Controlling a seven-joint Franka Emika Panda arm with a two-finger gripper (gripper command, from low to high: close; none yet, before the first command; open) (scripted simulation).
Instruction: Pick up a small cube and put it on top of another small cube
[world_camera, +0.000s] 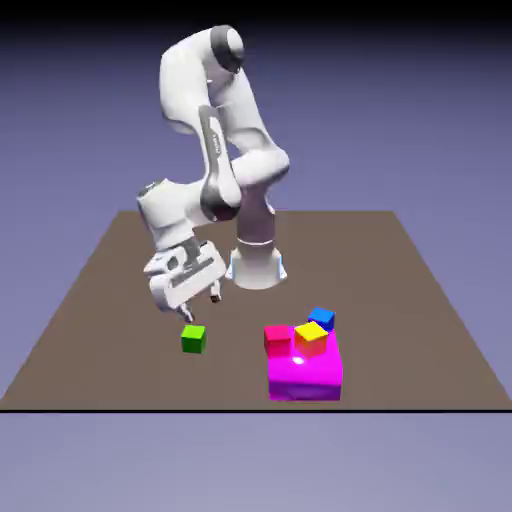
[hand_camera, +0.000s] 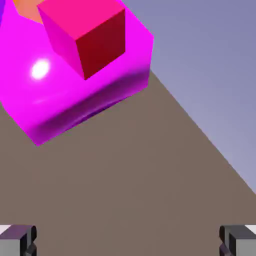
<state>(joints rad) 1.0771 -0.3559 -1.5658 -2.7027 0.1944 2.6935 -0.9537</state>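
Brown rectangular desk (world_camera: 360, 260): gripper (world_camera: 201, 308) fingers apart; a misaligned descent could knock the bright green cube (world_camera: 193, 340).

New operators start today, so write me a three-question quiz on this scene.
1. True or false: the gripper is holding the green cube.
2. Which cube goes unseen in the hand view: red or green?
3. Fill in: the yellow cube sits on the ____ block.

Key: 1. False, its jaws stand open with nothing between them. 2. Green. 3. Magenta.
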